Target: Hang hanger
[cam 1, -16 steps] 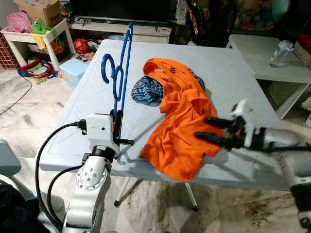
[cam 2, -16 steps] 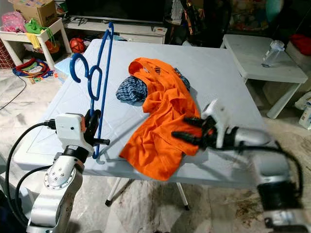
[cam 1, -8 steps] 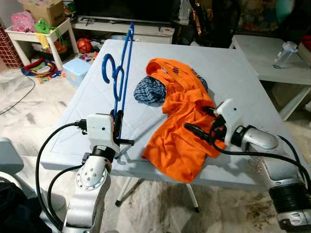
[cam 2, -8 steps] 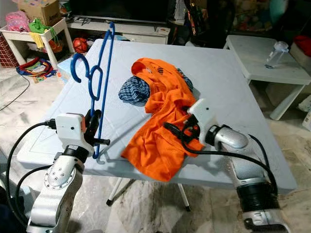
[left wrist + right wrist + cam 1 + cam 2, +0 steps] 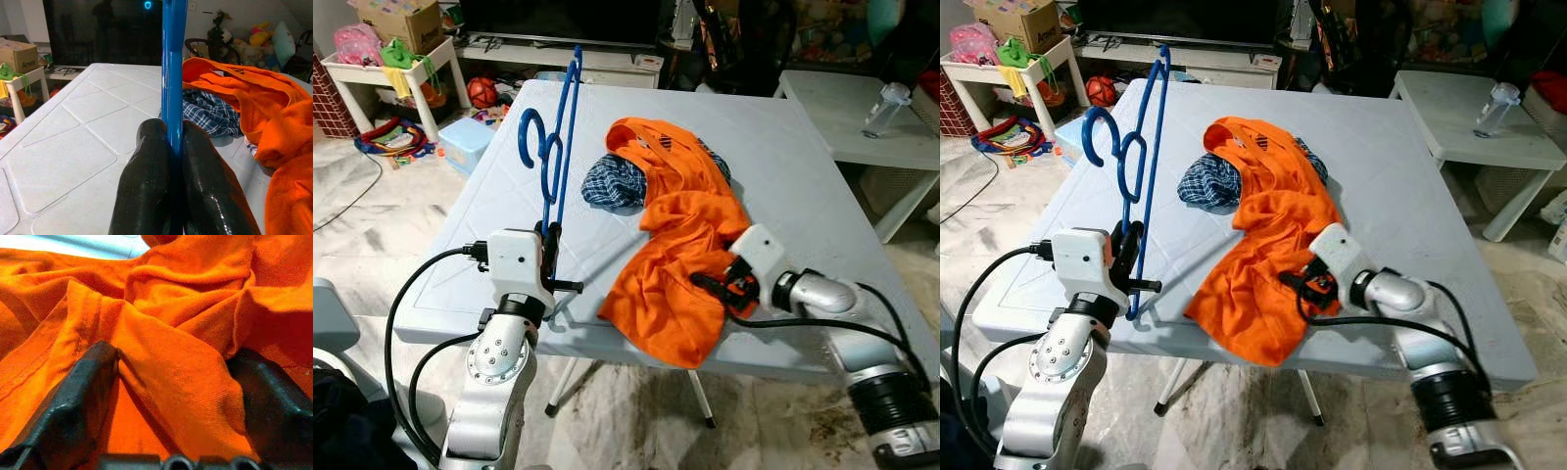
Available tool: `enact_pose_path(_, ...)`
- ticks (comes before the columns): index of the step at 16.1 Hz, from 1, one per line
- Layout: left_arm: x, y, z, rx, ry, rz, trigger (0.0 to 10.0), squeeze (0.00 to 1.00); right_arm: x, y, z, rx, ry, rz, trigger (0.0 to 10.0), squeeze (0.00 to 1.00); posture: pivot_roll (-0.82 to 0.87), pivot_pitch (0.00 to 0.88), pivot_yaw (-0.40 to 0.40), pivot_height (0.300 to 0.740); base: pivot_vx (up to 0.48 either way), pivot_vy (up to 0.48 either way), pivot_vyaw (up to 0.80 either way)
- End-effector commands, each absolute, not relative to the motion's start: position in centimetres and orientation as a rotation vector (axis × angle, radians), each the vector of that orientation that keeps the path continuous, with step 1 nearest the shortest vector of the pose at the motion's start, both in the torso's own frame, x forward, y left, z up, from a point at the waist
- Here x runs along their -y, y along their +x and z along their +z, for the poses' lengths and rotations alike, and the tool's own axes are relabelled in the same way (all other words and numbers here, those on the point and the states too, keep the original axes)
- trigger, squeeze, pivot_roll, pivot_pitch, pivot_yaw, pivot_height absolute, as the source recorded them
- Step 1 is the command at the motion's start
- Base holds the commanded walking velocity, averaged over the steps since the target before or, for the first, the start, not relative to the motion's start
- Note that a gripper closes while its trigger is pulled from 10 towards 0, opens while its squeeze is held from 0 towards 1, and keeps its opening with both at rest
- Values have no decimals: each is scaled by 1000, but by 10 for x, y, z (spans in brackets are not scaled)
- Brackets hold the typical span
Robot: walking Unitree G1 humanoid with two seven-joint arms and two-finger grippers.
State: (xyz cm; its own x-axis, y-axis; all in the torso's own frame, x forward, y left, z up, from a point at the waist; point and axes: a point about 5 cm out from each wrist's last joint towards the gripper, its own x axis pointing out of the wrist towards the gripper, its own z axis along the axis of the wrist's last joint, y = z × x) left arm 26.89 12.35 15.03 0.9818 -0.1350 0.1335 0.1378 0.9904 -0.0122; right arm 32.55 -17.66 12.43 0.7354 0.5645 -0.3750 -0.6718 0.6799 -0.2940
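Note:
A blue hanger [image 5: 556, 147] stands upright over the near left part of the white table [image 5: 783, 147]. My left gripper [image 5: 173, 142] is shut on its upper bar. An orange shirt [image 5: 680, 235] lies crumpled across the table's middle, and its lower hem hangs over the near edge. My right gripper [image 5: 715, 286] is pushed into the shirt's near right part. In the right wrist view its fingers [image 5: 73, 396] stand open, with a fold of orange cloth [image 5: 171, 357] bunched between them.
A blue plaid cloth [image 5: 615, 183] lies partly under the shirt's far end. A second white table [image 5: 862, 117] with a bottle [image 5: 881, 106] stands at the right. At the far left are a small table with toys [image 5: 382, 69] and a light blue box [image 5: 465, 144].
My right gripper came in from the shirt's right edge, reached into the cloth, then settled lower on it near the table's front. The left gripper and hanger have not moved.

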Motion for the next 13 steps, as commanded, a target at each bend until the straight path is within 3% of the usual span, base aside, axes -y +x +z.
enact_pose_path(1,-120,270,146,113,-25,-156,10000,0,175,324,117,-289,-442,714,0,0,63,68,-57,740,0,0,0)
enact_pose_path(13,-121,269,147,117,-26,-147,10000,0,177,334,115,-280,-425,614,0,0,67,76,-63,740,0,0,0)
